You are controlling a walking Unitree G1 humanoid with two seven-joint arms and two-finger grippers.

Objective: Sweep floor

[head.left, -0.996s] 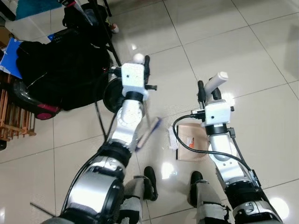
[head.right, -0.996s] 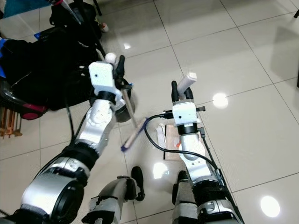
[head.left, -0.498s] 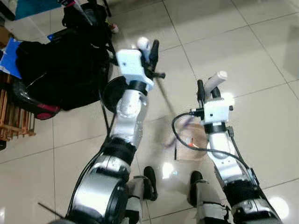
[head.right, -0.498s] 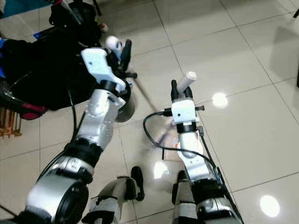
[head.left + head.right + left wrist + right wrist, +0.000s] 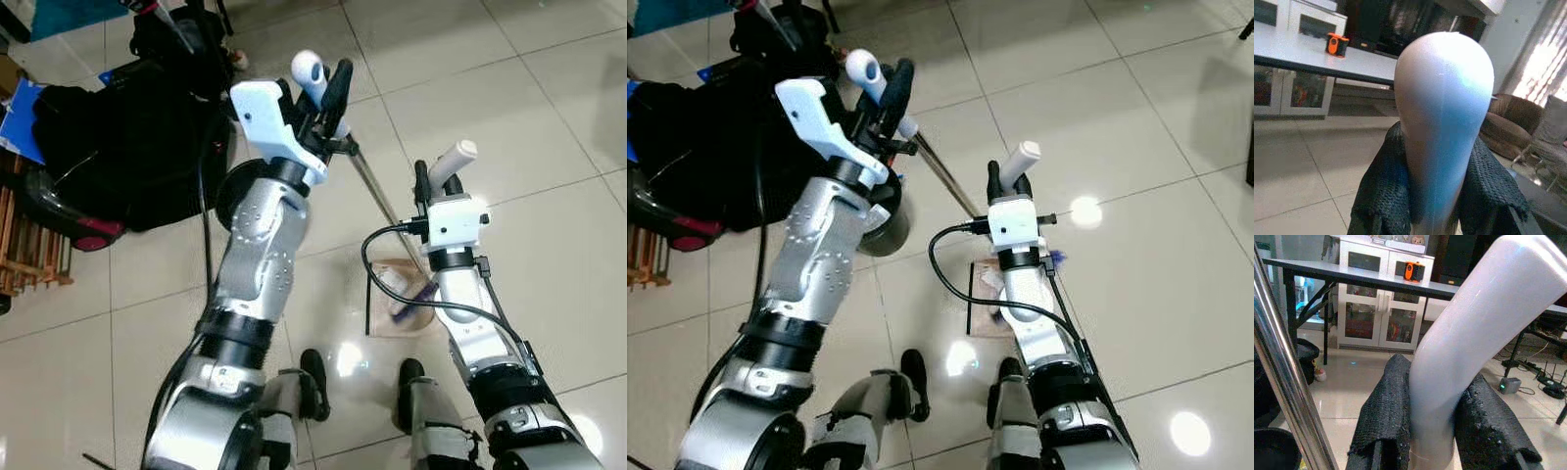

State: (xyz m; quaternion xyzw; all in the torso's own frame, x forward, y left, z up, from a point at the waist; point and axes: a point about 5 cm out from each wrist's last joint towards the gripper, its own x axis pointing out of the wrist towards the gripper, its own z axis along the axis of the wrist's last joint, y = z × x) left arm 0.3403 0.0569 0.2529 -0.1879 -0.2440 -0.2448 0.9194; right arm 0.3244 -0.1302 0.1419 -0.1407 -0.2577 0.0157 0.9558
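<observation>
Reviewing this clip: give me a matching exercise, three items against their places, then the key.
Items:
1. broom handle
2. dustpan handle
3. black bag

Places:
A. clamped in the right gripper
B. on the floor at the robot's left
C. clamped in the left gripper

Pairs: 1-C, 2-A, 3-B

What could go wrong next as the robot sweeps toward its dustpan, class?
1. The broom head sits at the dustpan beside the robot's feet; a hard stroke might push the pan or scatter debris.
2. The left end effector swings the broom's top near the black bags; it could snag them.
</observation>
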